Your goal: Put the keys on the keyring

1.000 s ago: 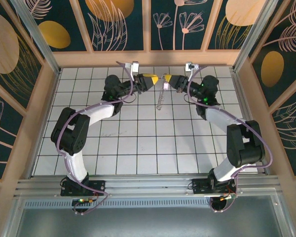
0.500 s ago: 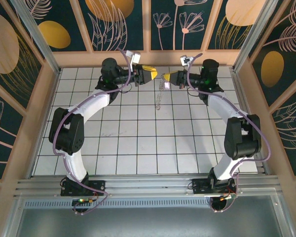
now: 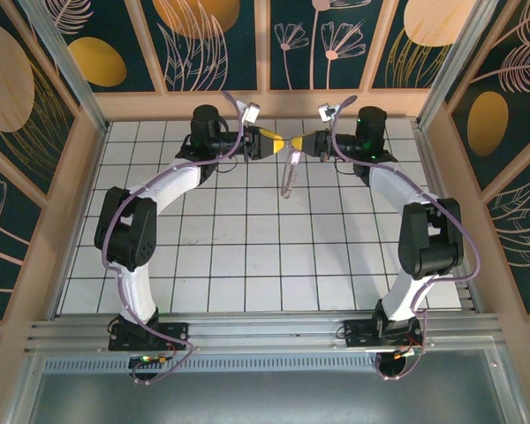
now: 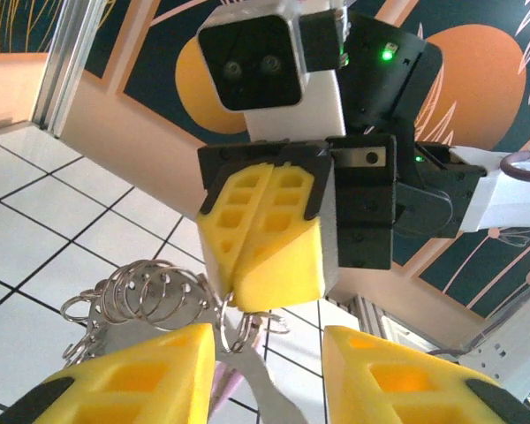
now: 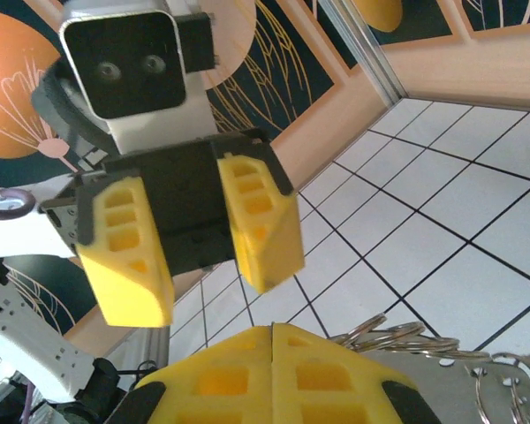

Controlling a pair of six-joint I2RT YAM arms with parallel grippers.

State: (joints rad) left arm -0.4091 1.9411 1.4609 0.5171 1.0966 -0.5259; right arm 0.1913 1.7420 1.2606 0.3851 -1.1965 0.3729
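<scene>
The 2 arms reach to the far end of the white tiled tabletop (image 3: 247, 247), and their yellow tips point at each other and are very close.

The right claw (image 3: 300, 141) is squeezed tight, with its 2 yellow fingers pressed flat together. The left wrist view shows it (image 4: 247, 296) pinching the keyring (image 4: 141, 296), a bunch of thin silver rings that sticks out from under its tip. The keyring's flat grey metal plate (image 4: 252, 375) hangs down, with the rings fixed along it.

The left claw (image 3: 278, 142) is partly open. In its own view its 2 yellow fingers (image 4: 132, 375) stand apart at the bottom. The plate hangs in the gap, just beside the finger on the left of the picture. It is not pinched. From the right wrist view the left claw (image 5: 214, 291) also shows a gap between its 2 fingers, with nothing held there.

In that same view the right claw (image 5: 272, 331) is closed at the bottom, and the keyring (image 5: 397, 340) lies just beside it on the right.

From above, the keyring looks like 1 small pale bundle (image 3: 289, 172) hanging below the right claw, between the 2 arms. I cannot tell if its low end touches the tabletop.
</scene>
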